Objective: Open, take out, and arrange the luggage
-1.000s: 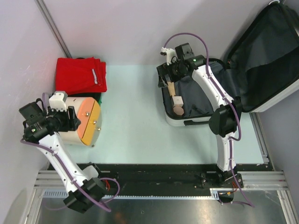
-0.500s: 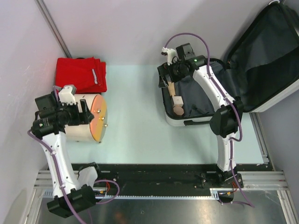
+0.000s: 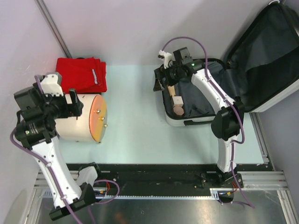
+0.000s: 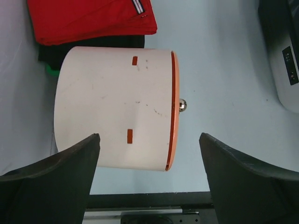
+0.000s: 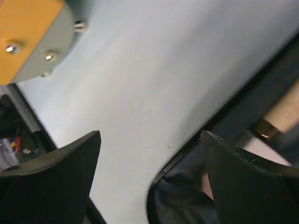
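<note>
The luggage (image 3: 196, 100) lies open at the right of the table, its lid (image 3: 266, 51) thrown back to the far right and dark grey lining showing. Wooden blocks (image 3: 176, 105) lie inside its base. My right gripper (image 3: 161, 80) hangs open over the base's far left corner; in the right wrist view (image 5: 149, 154) the black rim (image 5: 187, 151) and lining (image 5: 191, 200) pass between its fingers, which hold nothing. My left gripper (image 3: 75, 104) is open above the cream cylinder (image 3: 81, 119), apart from it. In the left wrist view (image 4: 149, 158) the cylinder (image 4: 114, 107) lies on its side below.
The cylinder's orange lid (image 4: 173, 107) with a metal knob (image 4: 182, 105) faces right. Folded red cloth (image 3: 80, 74) lies behind it at the far left, with a bit of green (image 4: 51, 71) under it. Grey walls stand left and behind; a black rail (image 3: 154, 172) runs along the near edge.
My left gripper has opened, let go of the cylinder and drawn back up; the cylinder rests on its side. My right gripper has shifted slightly left over the luggage's corner.
</note>
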